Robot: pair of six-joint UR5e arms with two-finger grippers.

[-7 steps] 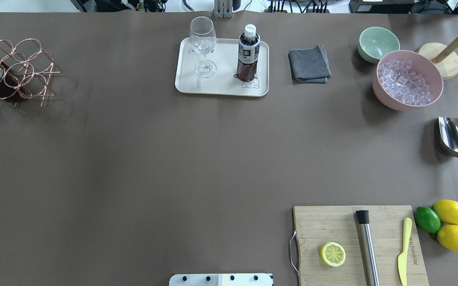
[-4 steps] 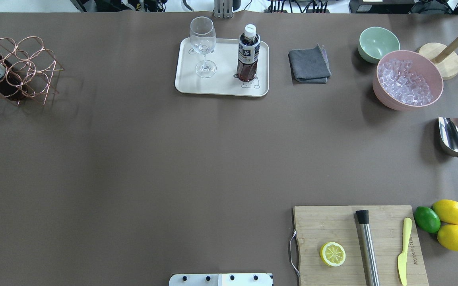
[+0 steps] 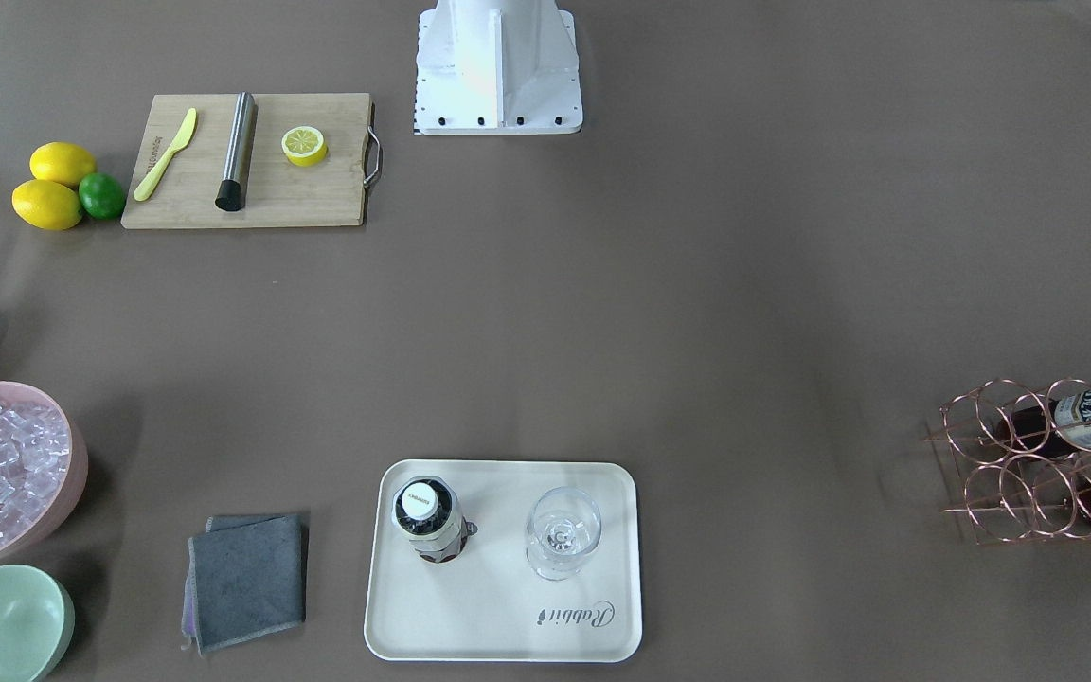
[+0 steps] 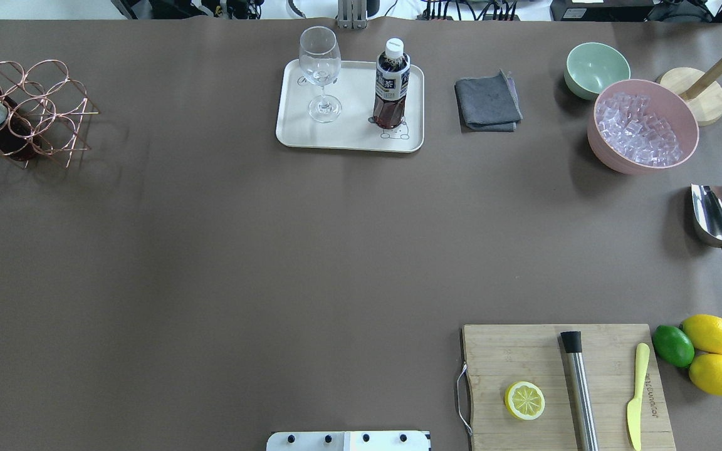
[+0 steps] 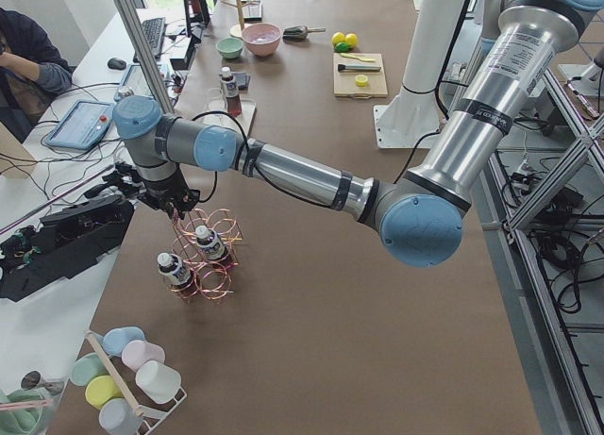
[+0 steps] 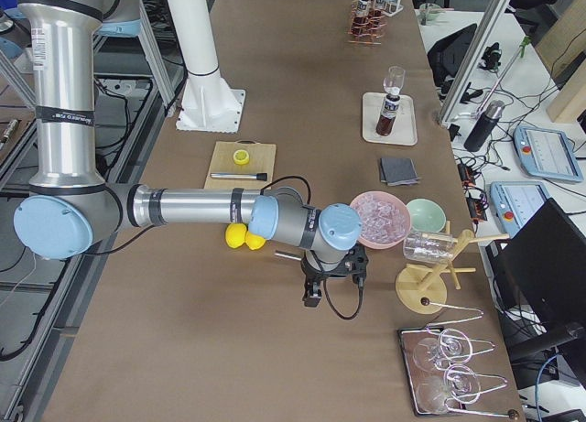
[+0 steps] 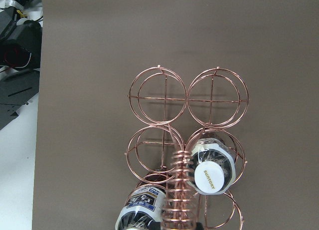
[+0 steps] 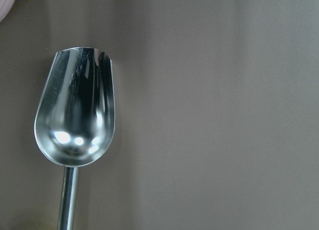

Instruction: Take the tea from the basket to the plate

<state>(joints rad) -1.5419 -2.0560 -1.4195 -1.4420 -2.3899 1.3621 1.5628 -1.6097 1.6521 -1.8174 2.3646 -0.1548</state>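
One bottle of tea (image 4: 391,84) stands upright on the plate (image 4: 348,134) at twelve o'clock of the desk (image 4: 273,250), so delivery looks done. Two others sit in the basket (image 4: 54,94) at ten o'clock, which has rocked slightly. My left claw (image 5: 177,207) hangs at its handle (image 7: 177,190), grip hidden. My right claw (image 6: 331,281), over the scoop (image 8: 75,110), is empty, but whether it is open or closed I cannot judge.

A broad matt brown tabletop (image 4: 273,250) lies under soft, even light, and along its far edge run white side desks (image 6: 558,102) with a tablet (image 6: 547,153) and a dark monitor (image 6: 548,257), slanted aluminium posts (image 5: 143,48), and a seated person (image 5: 26,62).
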